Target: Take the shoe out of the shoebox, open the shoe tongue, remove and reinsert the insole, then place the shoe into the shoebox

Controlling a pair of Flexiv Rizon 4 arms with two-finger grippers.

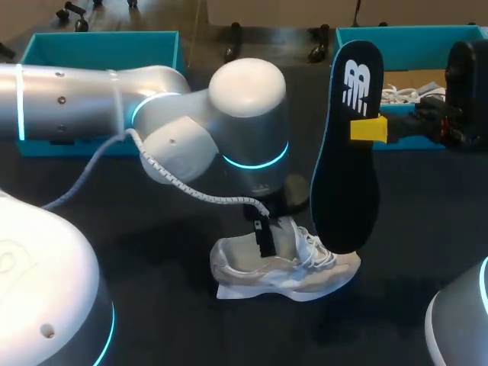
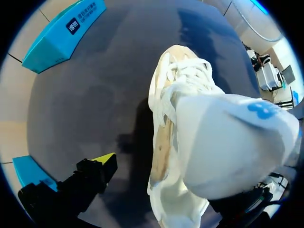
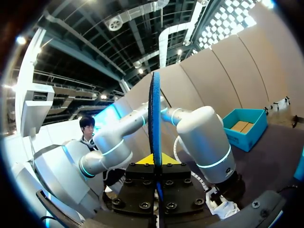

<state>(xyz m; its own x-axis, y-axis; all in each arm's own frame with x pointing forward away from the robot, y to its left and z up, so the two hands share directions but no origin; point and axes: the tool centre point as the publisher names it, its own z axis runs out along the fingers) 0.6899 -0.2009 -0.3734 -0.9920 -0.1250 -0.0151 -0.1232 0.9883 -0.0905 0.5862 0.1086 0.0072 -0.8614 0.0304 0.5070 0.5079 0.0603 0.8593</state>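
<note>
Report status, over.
Right gripper shut on insole, upright over shoe. Left gripper open at shoe's opening. Shoe on table. Nothing else near it.

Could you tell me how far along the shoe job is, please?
Done: shoe out on the table, insole removed. In hand: right gripper holds the insole upright; left gripper is at the shoe's opening. Left: reinsert the insole, return the shoe to the shoebox.

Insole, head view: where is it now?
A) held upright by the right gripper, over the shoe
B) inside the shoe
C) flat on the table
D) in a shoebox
A: the black insole stands on end, pinched between the fingers of the right gripper, with its lower end over the shoe on the table.
</note>
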